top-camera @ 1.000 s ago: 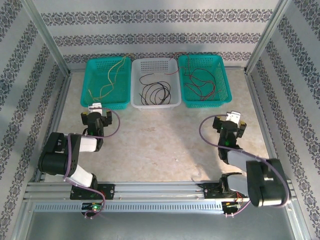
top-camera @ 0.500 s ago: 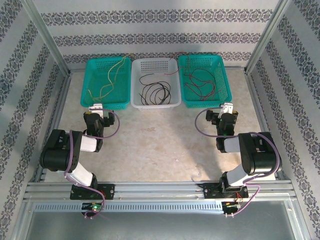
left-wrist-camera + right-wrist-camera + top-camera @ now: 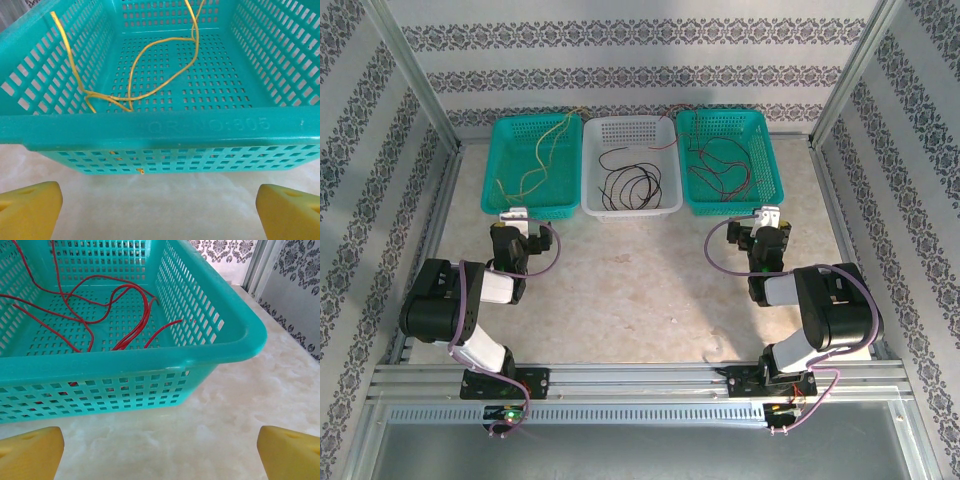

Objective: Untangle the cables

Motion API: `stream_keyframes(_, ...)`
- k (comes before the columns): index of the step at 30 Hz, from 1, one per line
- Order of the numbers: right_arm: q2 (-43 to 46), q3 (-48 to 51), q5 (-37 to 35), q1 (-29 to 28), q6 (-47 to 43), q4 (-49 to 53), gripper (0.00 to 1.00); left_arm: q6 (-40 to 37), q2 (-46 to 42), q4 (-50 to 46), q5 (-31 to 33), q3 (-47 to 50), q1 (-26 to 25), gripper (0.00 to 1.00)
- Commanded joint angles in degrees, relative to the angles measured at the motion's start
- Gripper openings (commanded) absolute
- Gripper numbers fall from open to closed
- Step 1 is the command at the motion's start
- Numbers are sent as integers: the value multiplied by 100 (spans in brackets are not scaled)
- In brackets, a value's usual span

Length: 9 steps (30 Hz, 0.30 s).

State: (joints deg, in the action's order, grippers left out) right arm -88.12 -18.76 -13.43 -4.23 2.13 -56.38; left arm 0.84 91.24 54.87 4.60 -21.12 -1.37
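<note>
The cables lie sorted by colour in three baskets along the back. Yellow cables (image 3: 535, 160) curl in the left teal basket (image 3: 500, 205); one yellow end pokes through its front wall (image 3: 142, 171). Black cables (image 3: 626, 186) lie in the white basket (image 3: 631, 127), and red cables (image 3: 718, 172) in the right teal basket (image 3: 770, 160). My left gripper (image 3: 514, 220) stands open just before the left basket's front rim (image 3: 200, 125), with nothing between its yellow fingertips (image 3: 30, 207). My right gripper (image 3: 766, 222) is open and empty before the right basket's near corner (image 3: 235, 347); red cables (image 3: 135, 330) lie inside.
Metal frame posts (image 3: 835, 95) and patterned walls enclose the table on three sides. The marble-look tabletop (image 3: 640, 280) stretches between the arms and the baskets. Purple arm cables (image 3: 712, 255) loop beside each wrist.
The right arm has folded in and swung left and forward, bringing its gripper up to the right basket. The left gripper has crept slightly toward its basket. Both stay open.
</note>
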Motion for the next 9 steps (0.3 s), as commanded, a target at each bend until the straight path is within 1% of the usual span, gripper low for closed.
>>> stream_keyframes(1,26,-57,51,63,-2,-66,98,-61,25,54,-152,-72,75,99)
stream_keyframes(2,11,-57,75,67,13,-35,98,-65,26,52,-152,-69,75,99)
stream_keyframes(4,8,-265,538,298,116,170,98,-61,25,46,-159,-76,75,99)
stream_keyframes(9,42,-198,473,230,60,73,99,-58,29,50,-170,-72,75,99)
